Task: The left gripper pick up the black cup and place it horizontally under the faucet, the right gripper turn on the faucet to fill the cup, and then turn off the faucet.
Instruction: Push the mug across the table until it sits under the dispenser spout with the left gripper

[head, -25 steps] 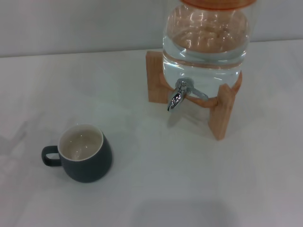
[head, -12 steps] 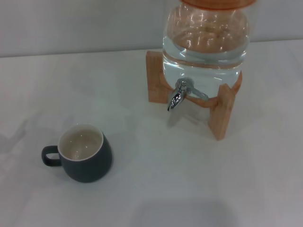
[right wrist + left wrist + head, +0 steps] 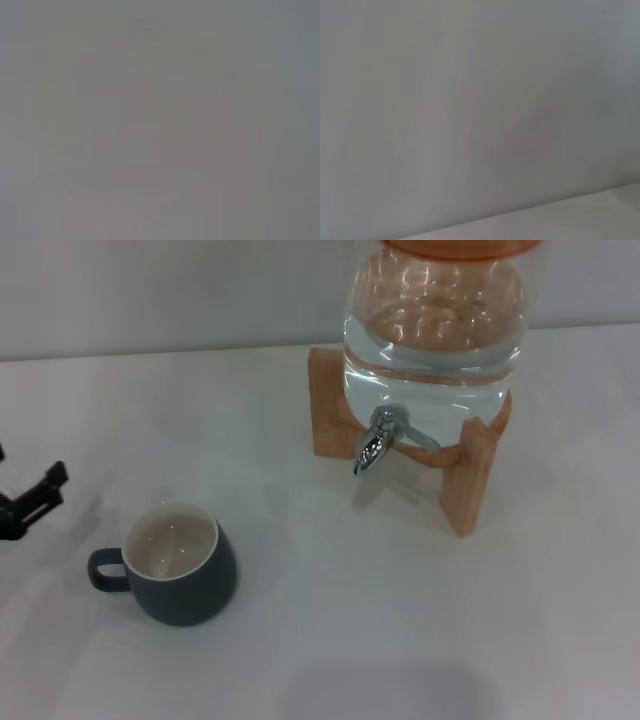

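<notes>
white tabletop against a pale wall, left gripper peeking in at the left edge, grip state unclear, black cup upright just right of it, handle toward it, faucet on the glass jar well beyond, wooden stand beneath

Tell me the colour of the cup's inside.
Cream-white inside the black cup, against its dark charcoal outer wall; the head view shows it best.

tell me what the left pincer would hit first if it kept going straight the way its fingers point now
Probably nothing at first. The left pincer, at the head view's left edge, points up and to the right, across bare table, passing behind the black cup. Depth is unclear, so it might clip the cup's rim.
</notes>
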Controlling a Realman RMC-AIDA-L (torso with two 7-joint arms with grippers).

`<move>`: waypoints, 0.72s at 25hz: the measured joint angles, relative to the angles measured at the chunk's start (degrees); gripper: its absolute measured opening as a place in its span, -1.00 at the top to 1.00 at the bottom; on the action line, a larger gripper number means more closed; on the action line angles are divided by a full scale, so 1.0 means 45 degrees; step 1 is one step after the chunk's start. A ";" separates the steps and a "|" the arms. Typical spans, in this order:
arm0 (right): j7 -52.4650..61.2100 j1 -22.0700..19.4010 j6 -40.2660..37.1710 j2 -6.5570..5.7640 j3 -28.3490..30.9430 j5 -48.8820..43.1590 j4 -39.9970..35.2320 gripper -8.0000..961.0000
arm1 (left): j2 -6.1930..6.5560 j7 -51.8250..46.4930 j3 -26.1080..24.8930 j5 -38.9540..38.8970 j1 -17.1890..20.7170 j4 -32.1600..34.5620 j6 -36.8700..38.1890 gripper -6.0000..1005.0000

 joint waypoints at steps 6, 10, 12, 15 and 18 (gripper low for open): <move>0.0042 -0.0010 -0.0026 -0.0107 0.0000 0.0000 0.0000 -0.76 | -0.0017 0.0499 0.0285 -0.0014 -0.0266 -0.0363 0.0025 -0.72; 0.0030 -0.0022 -0.0052 -0.0123 0.0000 0.0000 0.0000 -0.76 | 0.0006 0.0442 0.0343 -0.0122 -0.0161 -0.0301 -0.0118 -0.72; 0.0028 -0.0013 -0.0103 -0.0132 0.0000 0.0000 0.0000 -0.76 | 0.0018 0.0427 0.0316 -0.0169 -0.0122 -0.0296 -0.0236 -0.72; 0.0029 0.0003 -0.0158 -0.0156 0.0000 0.0002 0.0000 -0.76 | 0.0077 0.0203 0.0234 -0.0310 0.0152 -0.0090 -0.0646 -0.72; 0.0020 0.0008 -0.0164 -0.0178 0.0000 0.0006 0.0000 -0.76 | 0.0109 -0.0134 -0.0075 -0.0523 0.0833 0.0635 -0.0779 -0.72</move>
